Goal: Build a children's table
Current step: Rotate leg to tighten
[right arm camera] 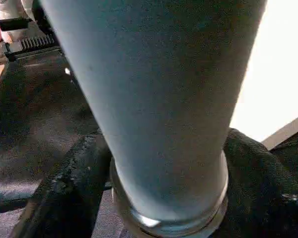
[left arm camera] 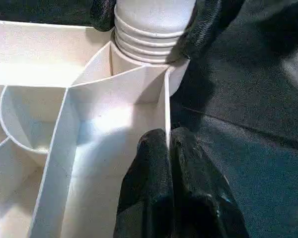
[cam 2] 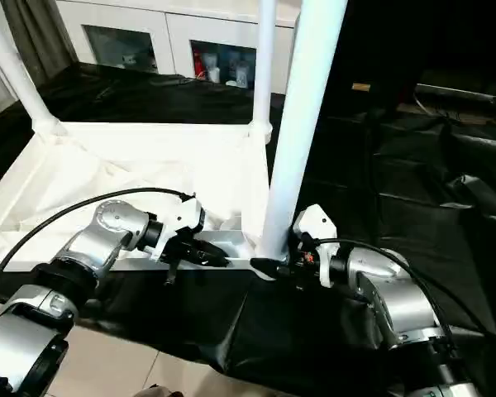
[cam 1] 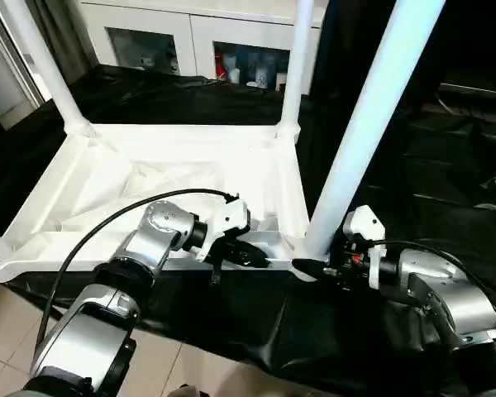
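The children's table top (cam 1: 149, 165) lies upside down on black cloth, ribbed underside up. A white leg stands in the far left corner (cam 1: 41, 58), another in the far right corner (cam 1: 293, 66), and a third in the near right corner (cam 1: 372, 124). My left gripper (cam 1: 252, 255) is shut on the thin front rim (left arm camera: 166, 99) just beside that near right corner. My right gripper (cam 1: 314, 266) is closed round the ribbed base (left arm camera: 149, 34) of the near right leg (right arm camera: 159, 99), one black finger (right arm camera: 64, 188) on each side.
Black cloth (cam 1: 446, 165) covers the surface and hangs over its front edge. A white cabinet with glass doors (cam 1: 190, 41) stands behind. Tiled floor (cam 1: 8, 314) shows at the near left. A black cable (cam 1: 91, 240) loops over my left forearm.
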`<state>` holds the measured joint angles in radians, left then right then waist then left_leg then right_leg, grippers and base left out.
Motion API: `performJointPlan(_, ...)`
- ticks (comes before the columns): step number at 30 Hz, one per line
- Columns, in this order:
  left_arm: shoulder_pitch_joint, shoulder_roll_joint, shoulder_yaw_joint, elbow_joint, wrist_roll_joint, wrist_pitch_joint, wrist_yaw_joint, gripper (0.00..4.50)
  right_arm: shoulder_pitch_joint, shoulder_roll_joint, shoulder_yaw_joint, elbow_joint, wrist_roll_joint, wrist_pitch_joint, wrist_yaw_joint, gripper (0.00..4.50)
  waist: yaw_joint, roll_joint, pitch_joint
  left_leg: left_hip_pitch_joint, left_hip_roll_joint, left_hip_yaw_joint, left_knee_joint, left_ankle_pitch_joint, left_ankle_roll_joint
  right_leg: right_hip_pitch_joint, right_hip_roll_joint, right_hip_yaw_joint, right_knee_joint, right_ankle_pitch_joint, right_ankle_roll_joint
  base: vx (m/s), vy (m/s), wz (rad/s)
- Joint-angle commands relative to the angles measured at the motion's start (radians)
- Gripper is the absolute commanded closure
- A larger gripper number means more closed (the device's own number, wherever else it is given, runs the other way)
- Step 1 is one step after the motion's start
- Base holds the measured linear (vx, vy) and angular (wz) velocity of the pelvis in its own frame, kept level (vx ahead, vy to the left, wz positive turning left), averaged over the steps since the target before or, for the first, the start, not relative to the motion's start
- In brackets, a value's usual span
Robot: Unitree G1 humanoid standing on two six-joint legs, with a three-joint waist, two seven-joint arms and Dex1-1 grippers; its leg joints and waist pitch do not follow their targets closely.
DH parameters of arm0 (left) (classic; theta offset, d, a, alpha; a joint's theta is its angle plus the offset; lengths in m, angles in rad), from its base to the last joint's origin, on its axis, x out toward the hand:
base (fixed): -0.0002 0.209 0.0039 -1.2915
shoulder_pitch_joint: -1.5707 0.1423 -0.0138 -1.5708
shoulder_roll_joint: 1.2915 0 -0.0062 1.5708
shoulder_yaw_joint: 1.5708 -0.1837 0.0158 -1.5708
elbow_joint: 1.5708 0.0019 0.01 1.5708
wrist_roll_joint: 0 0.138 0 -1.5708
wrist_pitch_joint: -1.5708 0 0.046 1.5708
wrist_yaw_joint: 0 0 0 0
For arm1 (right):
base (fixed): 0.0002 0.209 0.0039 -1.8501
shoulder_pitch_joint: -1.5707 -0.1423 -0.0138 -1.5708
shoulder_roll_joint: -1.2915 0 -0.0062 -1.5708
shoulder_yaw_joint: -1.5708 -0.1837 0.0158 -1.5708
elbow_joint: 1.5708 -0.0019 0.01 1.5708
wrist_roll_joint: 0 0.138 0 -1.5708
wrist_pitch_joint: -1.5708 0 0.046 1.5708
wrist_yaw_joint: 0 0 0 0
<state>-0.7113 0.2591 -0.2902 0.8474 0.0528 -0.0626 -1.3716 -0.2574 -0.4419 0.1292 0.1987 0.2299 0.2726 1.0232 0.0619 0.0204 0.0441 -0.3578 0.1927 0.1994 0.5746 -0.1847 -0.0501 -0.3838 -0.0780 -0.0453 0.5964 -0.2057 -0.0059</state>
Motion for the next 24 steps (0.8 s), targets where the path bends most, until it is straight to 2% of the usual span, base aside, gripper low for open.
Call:
performJointPlan(1,0.021,0.002,-0.018,0.011,0.016,0.013,0.006,4.50,-0.011,0.020,0.038,0.004,0.011,-0.005,0.027,1.45,0.005,-0.021,-0.056,0.004,0.042,-0.015,-0.055,-0.135,0.090,0.043,-0.067,0.037,-0.058,-0.079,-0.259,0.000,0.000,0.00)
performJointPlan(2,0.022,0.002,-0.016,0.011,0.015,0.013,0.011,4.50,-0.012,0.023,0.038,0.008,0.008,-0.006,0.024,1.58,0.005,-0.026,-0.056,0.003,0.042,-0.015,-0.054,-0.136,0.090,0.043,-0.067,0.037,-0.057,-0.083,-0.258,0.000,0.000,0.00)
performJointPlan(3,0.022,0.000,-0.012,0.011,0.015,0.014,0.025,4.50,-0.012,0.031,0.036,0.015,0.003,-0.007,0.008,1.58,0.005,-0.024,-0.055,0.003,0.042,-0.015,-0.055,-0.139,0.089,0.042,-0.067,0.036,-0.059,-0.090,-0.256,0.000,0.000,0.00)
performJointPlan(5,0.020,-0.017,0.007,0.015,0.015,0.017,0.101,4.50,-0.016,0.070,0.019,0.048,-0.022,-0.007,-0.085,1.70,0.004,-0.028,-0.053,0.004,0.043,-0.016,-0.057,-0.152,0.082,0.039,-0.068,0.037,-0.062,-0.121,-0.250,0.000,0.000,0.00)
performJointPlan(6,0.017,-0.025,0.014,0.020,0.016,0.017,0.132,4.50,-0.018,0.083,0.013,0.062,-0.032,-0.006,-0.121,1.72,0.001,-0.028,-0.051,0.005,0.041,-0.017,-0.059,-0.172,0.067,0.037,-0.070,0.037,-0.067,-0.162,-0.242,0.000,0.000,0.00)
performJointPlan(8,0.015,-0.052,0.020,0.023,0.018,0.023,0.185,4.50,-0.022,0.134,-0.009,0.098,-0.057,0.009,-0.240,1.76,-0.005,-0.022,-0.045,0.012,0.040,-0.020,-0.066,-0.236,0.031,0.032,-0.070,0.040,-0.080,-0.281,-0.213,0.000,0.000,0.00)
performJointPlan(9,0.015,-0.062,0.020,0.023,0.018,0.028,0.197,4.50,-0.022,0.150,-0.016,0.107,-0.061,0.014,-0.273,1.76,-0.007,-0.023,-0.045,0.013,0.040,-0.020,-0.067,-0.244,0.024,0.030,-0.069,0.041,-0.083,-0.299,-0.206,0.000,0.000,0.00)
performJointPlan(10,0.014,-0.081,0.018,0.022,0.020,0.033,0.216,4.50,-0.020,0.181,-0.027,0.113,-0.067,0.024,-0.333,1.76,-0.008,-0.017,-0.045,0.017,0.041,-0.022,-0.069,-0.263,0.011,0.028,-0.069,0.042,-0.086,-0.323,-0.198,0.000,0.000,0.00)
performJointPlan(12,0.013,-0.097,0.015,0.023,0.021,0.037,0.231,4.50,-0.017,0.206,-0.036,0.116,-0.072,0.032,-0.377,1.77,-0.012,-0.022,-0.044,0.013,0.039,-0.025,-0.074,-0.274,0.000,0.029,-0.068,0.042,-0.088,-0.340,-0.184,0.000,0.000,0.00)
performJointPlan(13,0.008,-0.133,0.006,0.028,0.029,0.044,0.263,4.50,-0.012,0.258,-0.053,0.118,-0.083,0.048,-0.471,1.77,-0.017,-0.015,-0.044,0.012,0.038,-0.027,-0.076,-0.281,-0.006,0.030,-0.067,0.042,-0.089,-0.346,-0.175,0.000,0.000,0.00)
performJointPlan(14,0.006,-0.159,0.002,0.030,0.030,0.048,0.281,4.50,-0.007,0.287,-0.060,0.117,-0.089,0.054,-0.519,1.78,-0.019,-0.015,-0.045,0.018,0.040,-0.026,-0.076,-0.288,-0.011,0.025,-0.067,0.043,-0.090,-0.331,-0.177,0.000,0.000,0.00)
performJointPlan(17,0.003,-0.197,-0.004,0.030,0.028,0.055,0.299,4.50,0.003,0.323,-0.060,0.110,-0.094,0.058,-0.568,1.78,-0.026,-0.019,-0.043,0.015,0.036,-0.027,-0.077,-0.307,-0.009,0.025,-0.066,0.044,-0.094,-0.358,-0.169,0.000,0.000,0.00)
performJointPlan(18,0.003,-0.214,-0.009,0.026,0.024,0.059,0.301,4.50,0.008,0.338,-0.055,0.101,-0.096,0.056,-0.580,1.78,-0.027,-0.020,-0.044,0.016,0.037,-0.027,-0.076,-0.306,0.001,0.024,-0.067,0.046,-0.096,-0.368,-0.162,0.000,0.000,0.00)
performJointPlan(20,0.005,-0.223,-0.011,0.020,0.022,0.062,0.299,4.50,0.011,0.347,-0.047,0.092,-0.102,0.054,-0.586,1.78,-0.028,-0.013,-0.044,0.014,0.036,-0.027,-0.077,-0.307,0.005,0.024,-0.067,0.046,-0.097,-0.364,-0.159,0.000,0.000,0.00)
performJointPlan(23,0.008,-0.220,-0.010,0.020,0.026,0.063,0.289,4.50,0.011,0.342,-0.030,0.077,-0.098,0.042,-0.554,1.78,-0.028,-0.015,-0.045,0.014,0.036,-0.027,-0.077,-0.310,0.007,0.024,-0.065,0.046,-0.097,-0.347,-0.159,0.000,0.000,0.00)
performJointPlan(24,0.008,-0.219,-0.011,0.020,0.028,0.062,0.288,4.50,0.011,0.342,-0.031,0.076,-0.096,0.042,-0.551,1.43,-0.027,-0.016,-0.046,0.013,0.037,-0.027,-0.077,-0.305,0.009,0.024,-0.066,0.046,-0.095,-0.337,-0.163,0.000,0.000,0.00)
